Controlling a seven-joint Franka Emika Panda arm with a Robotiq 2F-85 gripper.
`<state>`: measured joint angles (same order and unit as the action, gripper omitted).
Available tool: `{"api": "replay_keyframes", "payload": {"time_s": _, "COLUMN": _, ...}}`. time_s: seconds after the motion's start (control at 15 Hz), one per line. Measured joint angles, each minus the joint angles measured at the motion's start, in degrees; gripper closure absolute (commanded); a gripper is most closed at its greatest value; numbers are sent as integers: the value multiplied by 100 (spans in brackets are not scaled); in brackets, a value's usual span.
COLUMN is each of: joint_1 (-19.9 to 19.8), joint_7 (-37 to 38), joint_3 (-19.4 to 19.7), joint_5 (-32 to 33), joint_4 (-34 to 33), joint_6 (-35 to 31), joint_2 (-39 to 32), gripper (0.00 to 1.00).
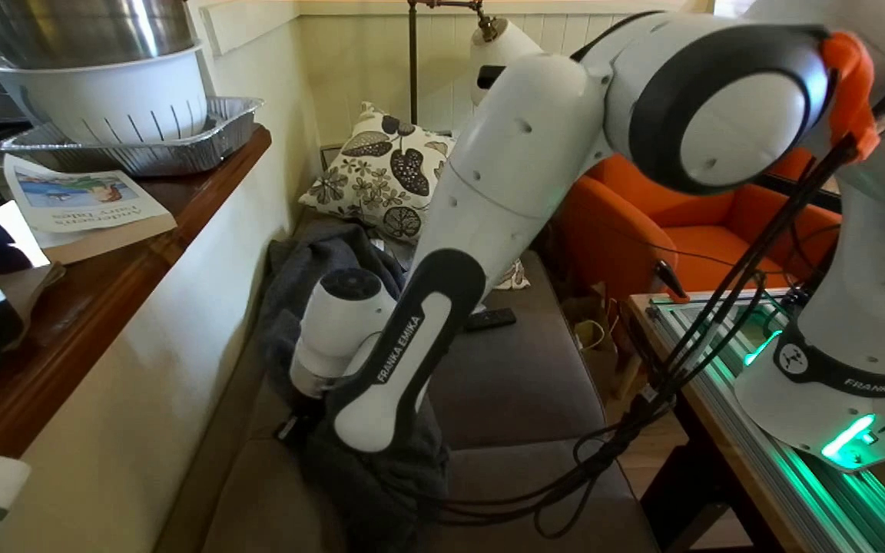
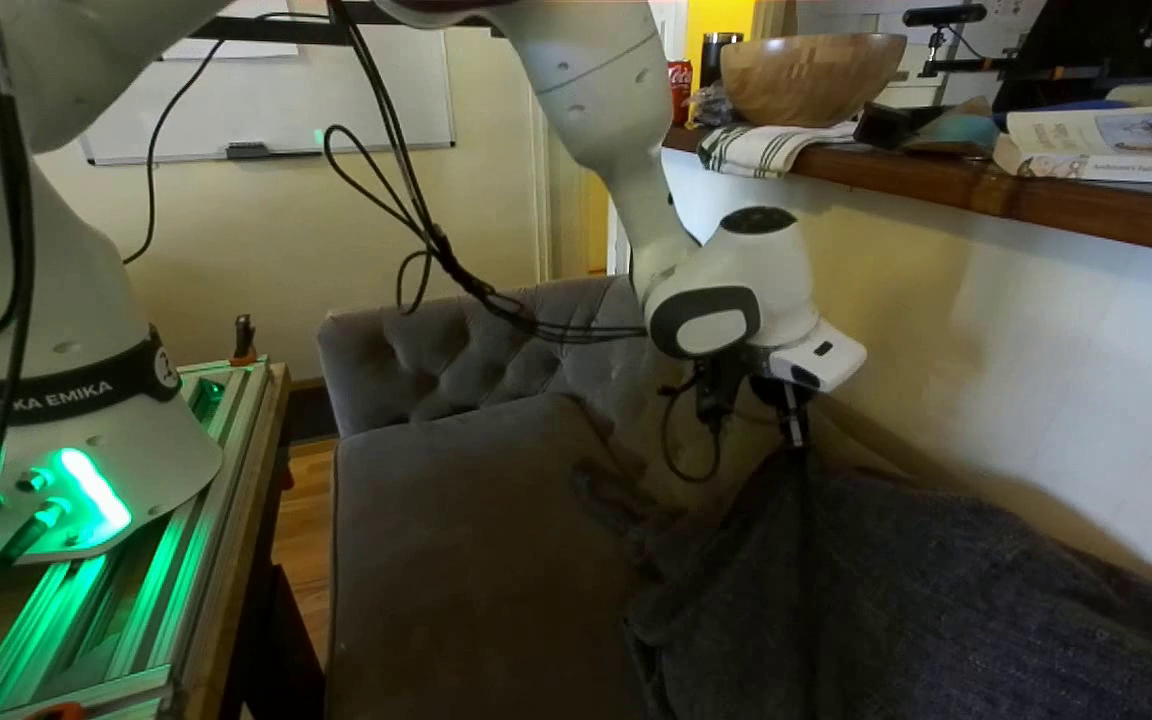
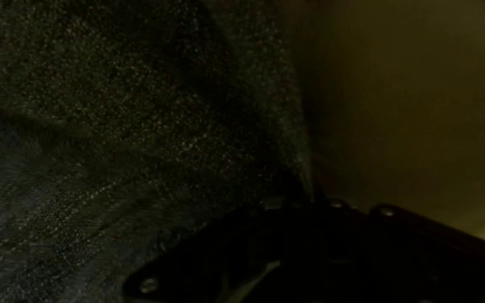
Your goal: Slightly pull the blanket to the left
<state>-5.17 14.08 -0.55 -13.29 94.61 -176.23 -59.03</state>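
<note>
The blanket is a large dark grey-blue cloth lying rumpled on the sofa along the wall. It shows in both exterior views (image 1: 389,484) (image 2: 936,580) and fills the left of the dark wrist view (image 3: 112,118). My gripper (image 2: 796,432) points down beside the wall and is shut on a raised fold of the blanket. The cloth rises to a peak at the fingertips and hangs in folds below them. In the wrist view the folds run together at the closed fingertips (image 3: 310,202). The arm hides most of the gripper and part of the blanket in an exterior view.
The wall (image 2: 1026,400) and a wooden ledge (image 2: 896,180) with a bowl and books stand close beside the hand. The sofa (image 2: 466,540) has a tufted arm. A floral cushion (image 1: 389,173) and a remote (image 1: 491,319) lie farther along it. Loose cables (image 1: 604,453) hang from the arm.
</note>
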Motion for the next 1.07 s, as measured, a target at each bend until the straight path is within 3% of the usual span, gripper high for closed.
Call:
{"api": "replay_keyframes", "payload": {"time_s": 0.33, "joint_1": -697, "joint_7": -27, "joint_3": -1449, "joint_5": -533, "joint_4": 151, "joint_6": -143, "joint_2": 746, "gripper": 99}}
{"api": "replay_keyframes", "payload": {"time_s": 0.67, "joint_1": -1654, "joint_7": -401, "joint_3": -3187, "joint_5": -633, "joint_4": 145, "joint_6": -1265, "joint_2": 289, "gripper": 99}}
{"api": "replay_keyframes", "payload": {"time_s": 0.87, "joint_1": -1912, "joint_7": -492, "joint_3": -3741, "joint_5": -187, "joint_4": 84, "joint_6": -2096, "joint_2": -382, "gripper": 99}}
{"api": "replay_keyframes", "payload": {"time_s": 1.07, "joint_1": -1948, "joint_7": -264, "joint_3": -3868, "joint_5": 695, "joint_4": -99, "joint_6": -2895, "joint_2": -1112, "gripper": 99}}
